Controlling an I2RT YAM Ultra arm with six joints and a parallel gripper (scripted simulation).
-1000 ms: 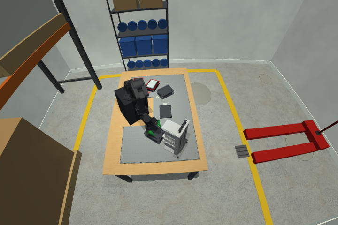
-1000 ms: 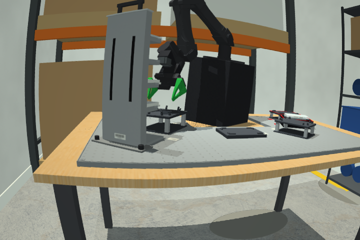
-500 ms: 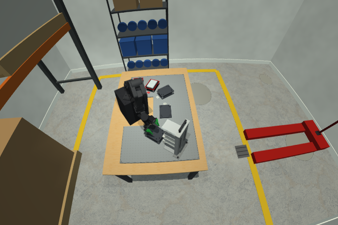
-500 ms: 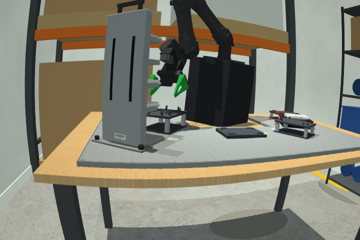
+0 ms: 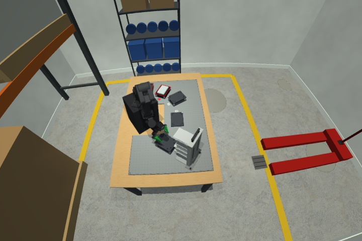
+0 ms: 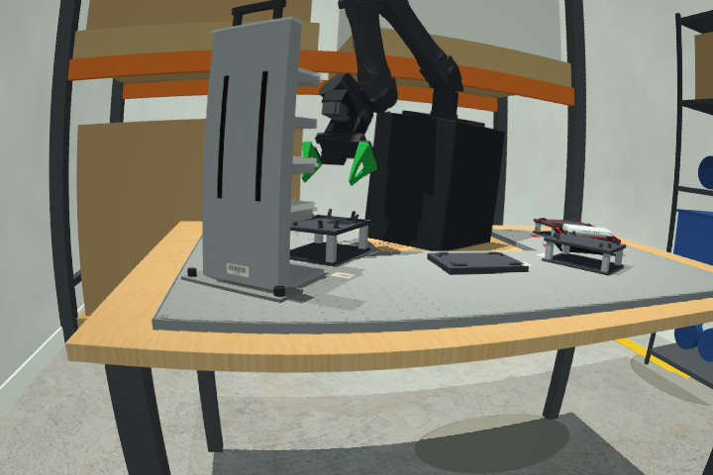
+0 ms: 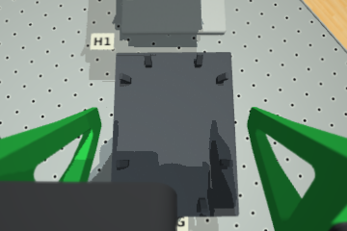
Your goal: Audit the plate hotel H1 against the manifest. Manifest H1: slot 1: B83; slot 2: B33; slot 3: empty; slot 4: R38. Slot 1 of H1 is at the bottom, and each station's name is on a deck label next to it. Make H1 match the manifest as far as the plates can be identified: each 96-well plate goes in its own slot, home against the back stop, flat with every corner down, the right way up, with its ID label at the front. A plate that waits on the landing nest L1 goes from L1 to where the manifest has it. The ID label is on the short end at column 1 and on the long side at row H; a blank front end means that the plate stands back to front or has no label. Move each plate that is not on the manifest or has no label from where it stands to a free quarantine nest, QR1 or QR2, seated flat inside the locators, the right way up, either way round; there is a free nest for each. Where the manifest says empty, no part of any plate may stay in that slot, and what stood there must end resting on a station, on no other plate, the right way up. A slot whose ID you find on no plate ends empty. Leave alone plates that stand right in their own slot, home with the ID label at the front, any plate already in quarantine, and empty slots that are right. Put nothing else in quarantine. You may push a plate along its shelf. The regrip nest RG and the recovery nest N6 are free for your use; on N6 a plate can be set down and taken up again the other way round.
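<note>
A warehouse: storage racking (image 5: 84, 50), pallet jack (image 5: 301, 150), floor marking (image 5: 255, 125).

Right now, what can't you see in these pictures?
- Plates in the hotel: the exterior view shows only its grey back panel, and the top view is too small to show any.
- Plate IDs: too small in every view, also on the red-rimmed plate.
- Label below the nest: wrist view, cut off by the bottom edge.
- Near end of that nest: wrist view, hidden behind the open gripper.

Red pallet jack (image 5: 303, 150) on floor, right of counter (image 5: 121, 170). Dark shelf rack (image 5: 179, 33) behind, carrying blue boxes (image 5: 153, 48), blue cylinders (image 5: 152, 26). Yellow floor line (image 5: 245, 102) rings counter.
</note>
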